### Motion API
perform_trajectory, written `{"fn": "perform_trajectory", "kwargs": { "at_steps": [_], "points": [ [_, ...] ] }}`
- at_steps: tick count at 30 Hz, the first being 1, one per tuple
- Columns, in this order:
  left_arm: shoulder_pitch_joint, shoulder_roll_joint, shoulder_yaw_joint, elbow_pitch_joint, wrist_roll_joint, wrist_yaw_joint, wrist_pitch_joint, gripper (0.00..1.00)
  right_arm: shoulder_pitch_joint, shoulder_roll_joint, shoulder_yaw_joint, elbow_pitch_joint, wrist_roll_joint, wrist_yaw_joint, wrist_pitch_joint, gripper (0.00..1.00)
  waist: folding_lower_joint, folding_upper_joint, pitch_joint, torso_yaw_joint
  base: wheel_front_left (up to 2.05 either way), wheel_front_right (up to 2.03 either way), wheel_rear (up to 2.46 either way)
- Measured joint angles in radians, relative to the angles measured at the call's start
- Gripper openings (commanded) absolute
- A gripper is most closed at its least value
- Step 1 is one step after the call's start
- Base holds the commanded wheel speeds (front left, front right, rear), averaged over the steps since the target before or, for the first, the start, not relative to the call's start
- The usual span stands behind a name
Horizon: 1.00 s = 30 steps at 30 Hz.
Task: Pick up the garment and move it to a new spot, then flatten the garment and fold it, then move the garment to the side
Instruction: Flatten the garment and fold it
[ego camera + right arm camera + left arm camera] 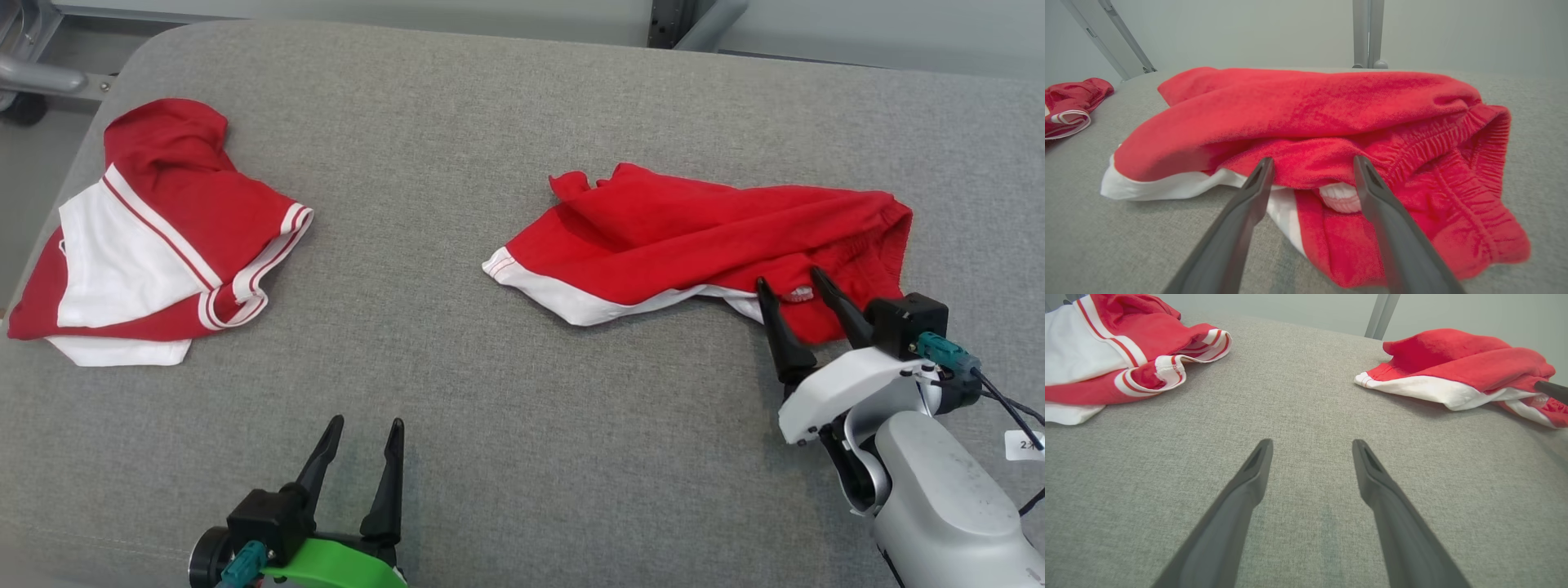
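A crumpled red garment (pixel 694 241) with white trim and an elastic waistband lies on the grey cushioned surface (pixel 490 425) at the right. My right gripper (pixel 790 284) is open at its near edge, fingers straddling a fold by the white label (pixel 1341 197); the garment (pixel 1331 122) spreads just beyond the fingers in the right wrist view. My left gripper (pixel 363 425) is open and empty near the front edge, well left of the garment (pixel 1457 371), over bare fabric (pixel 1306 416).
A second red and white garment (pixel 155 237) lies folded at the far left of the surface, also seen as a folded pile (pixel 1114 355) in the left wrist view. A metal frame (pixel 41 77) stands beyond the back left corner.
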Motion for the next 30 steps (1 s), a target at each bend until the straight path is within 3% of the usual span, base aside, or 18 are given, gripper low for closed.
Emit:
{"fn": "perform_trajectory", "kwargs": {
  "at_steps": [1, 3, 4, 5, 6, 7, 14, 21, 26, 30],
  "points": [
    [0.0, 0.0, 0.0, 0.0, 0.0, 0.0, 0.0, 1.0, -0.003, 0.0, -0.005, 0.004, -0.015, 0.0, 0.0, 1.0, 0.0, 0.0, 0.002, 0.001, 0.0, 0.0, 0.0],
    [-0.001, 0.0, 0.0, -0.001, -0.003, 0.0, 0.0, 1.0, -0.012, 0.004, -0.019, 0.017, -0.033, 0.0, 0.0, 0.86, 0.0, 0.0, 0.007, 0.003, 0.0, 0.0, 0.0],
    [-0.002, 0.0, 0.001, -0.001, -0.005, 0.0, 0.0, 1.0, -0.016, 0.006, -0.021, 0.031, -0.044, 0.0, 0.0, 0.71, 0.0, 0.0, 0.009, 0.003, 0.0, 0.0, 0.0],
    [-0.003, 0.0, 0.001, -0.001, -0.007, 0.0, 0.0, 1.0, -0.018, 0.009, -0.023, 0.043, -0.05, 0.0, 0.0, 0.49, 0.0, 0.0, 0.011, 0.003, 0.0, 0.0, 0.0],
    [-0.004, 0.0, 0.0, -0.001, -0.01, 0.0, 0.0, 1.0, -0.023, 0.013, -0.026, 0.056, -0.055, 0.0, 0.0, 0.35, 0.0, 0.0, 0.014, 0.003, 0.0, 0.0, 0.0],
    [-0.006, 0.0, -0.001, 0.0, -0.011, 0.0, 0.0, 1.0, -0.029, 0.017, -0.025, 0.065, -0.065, 0.0, 0.0, 0.0, 0.0, 0.0, 0.016, 0.003, 0.0, 0.0, 0.0],
    [-0.017, 0.0, 0.002, 0.001, -0.015, 0.0, 0.0, 1.0, -0.054, 0.034, -0.008, 0.059, -0.068, 0.0, 0.001, 0.0, 0.0, 0.0, 0.014, -0.002, 0.0, 0.0, 0.0],
    [0.021, 0.0, 0.005, 0.016, -0.002, 0.0, 0.0, 1.0, -0.024, 0.045, 0.087, -0.075, 0.026, 0.0, 0.007, 0.0, 0.0, 0.0, -0.047, -0.025, 0.0, 0.0, 0.0],
    [0.045, 0.0, 0.005, 0.019, 0.007, 0.0, 0.0, 1.0, 0.016, 0.024, 0.138, -0.222, 0.135, 0.0, 0.087, 0.0, 0.0, 0.0, -0.111, -0.045, 0.0, 0.0, 0.0],
    [0.066, 0.0, 0.014, 0.018, 0.011, 0.0, 0.0, 1.0, 0.092, -0.001, 0.168, -0.346, 0.232, 0.0, 0.229, 0.0, 0.0, 0.0, -0.156, -0.062, 0.0, 0.0, 0.0]
  ]
}}
